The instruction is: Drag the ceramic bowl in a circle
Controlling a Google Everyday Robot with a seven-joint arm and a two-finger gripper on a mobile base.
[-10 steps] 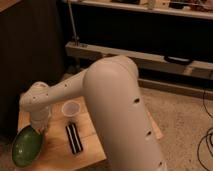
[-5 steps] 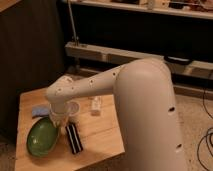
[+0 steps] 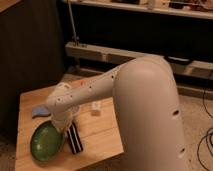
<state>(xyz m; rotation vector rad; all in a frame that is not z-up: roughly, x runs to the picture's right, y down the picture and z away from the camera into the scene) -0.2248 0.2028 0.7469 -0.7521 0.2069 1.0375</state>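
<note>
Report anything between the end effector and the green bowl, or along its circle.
Nothing visible separates them: the end effector is at the ceramic bowl's right rim. A dark striped object close on its right and a blue cloth behind could crowd the circle.

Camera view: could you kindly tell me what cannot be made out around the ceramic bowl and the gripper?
1. Gripper, shut at the ceramic bowl's right rim: whether it holds the rim is hidden by the arm above it.
2. Table, right part: covered by the arm's large near link.
3. Small white object beside the arm: too small to identify.
4. Blue item at the table's left: blurred, partly behind the arm.
</note>
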